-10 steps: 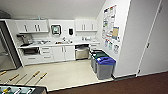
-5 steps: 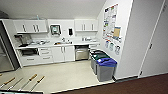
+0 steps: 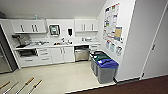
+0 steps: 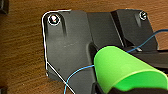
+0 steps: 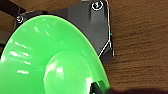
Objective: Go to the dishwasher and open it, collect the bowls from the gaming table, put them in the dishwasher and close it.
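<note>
The pale kitchen floor (image 3: pixel 60 75) carries three lidded bins (image 3: pixel 103 66) at right, against the wall.

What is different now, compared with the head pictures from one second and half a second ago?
Nothing in the kitchen moved; the view has shifted slightly, so the camera moved. The dishwasher is partly open as before, and the blue-lidded bin stands in the same place beside the wall.
</note>
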